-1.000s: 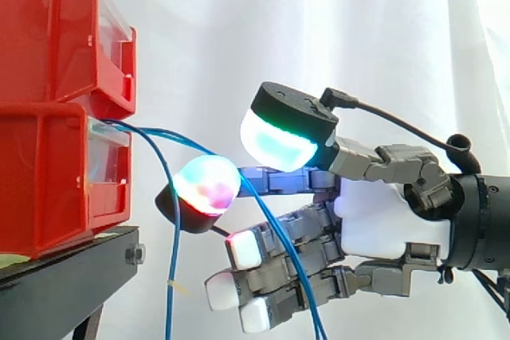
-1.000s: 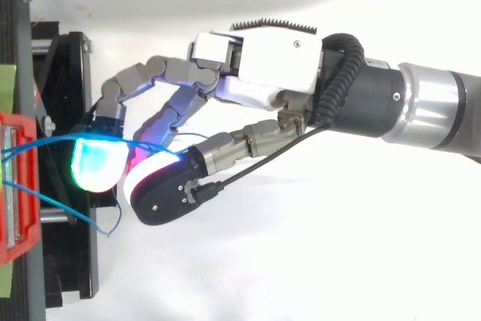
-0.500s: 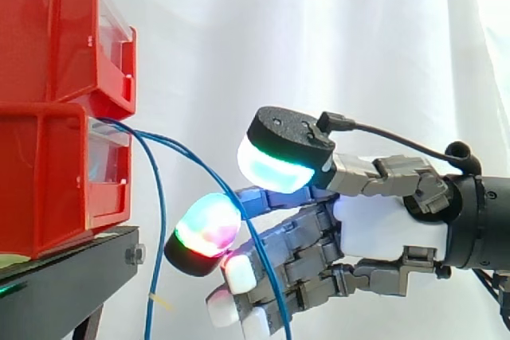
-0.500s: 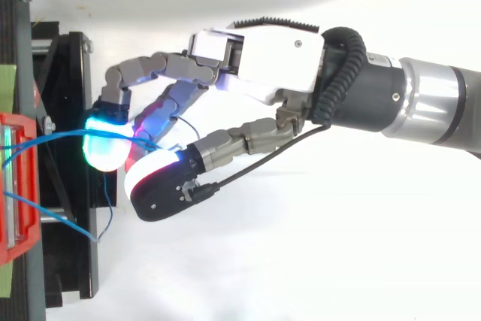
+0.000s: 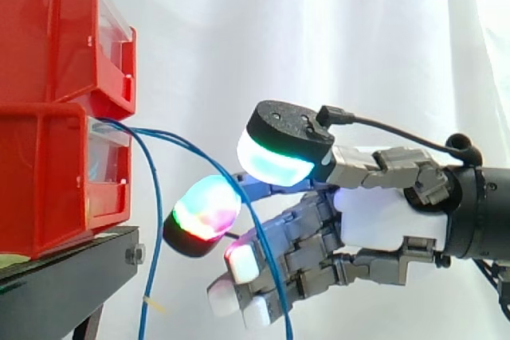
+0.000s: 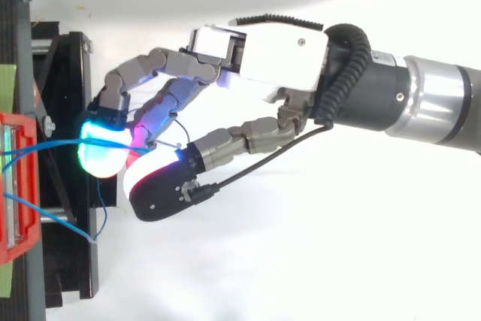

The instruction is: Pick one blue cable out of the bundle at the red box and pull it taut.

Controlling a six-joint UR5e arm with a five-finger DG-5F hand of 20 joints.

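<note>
Cable pick in progress: a thin blue cable point(image 6: 52, 143) arcs slack from the lower red plastic box point(image 5: 48, 173) and passes between the glowing pads point(image 5: 275, 161) of the grey jointed hand point(image 5: 382, 216), which we see apart, not clamped. We judge the next move a pinch, then a pull away. A second blue cable point(image 5: 156, 197) dangling just beside could snag; black stand point(image 5: 72, 264) and white curtain point(image 5: 319, 37) lie beyond.

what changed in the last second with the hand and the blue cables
The hand dipped slightly at its front end. The hanging blue cable swung toward the red bins, and the blue cable crossing the hand now sags more steeply. Nothing was visibly taken hold of or let go. The red bins and the black stand stayed put.
</note>
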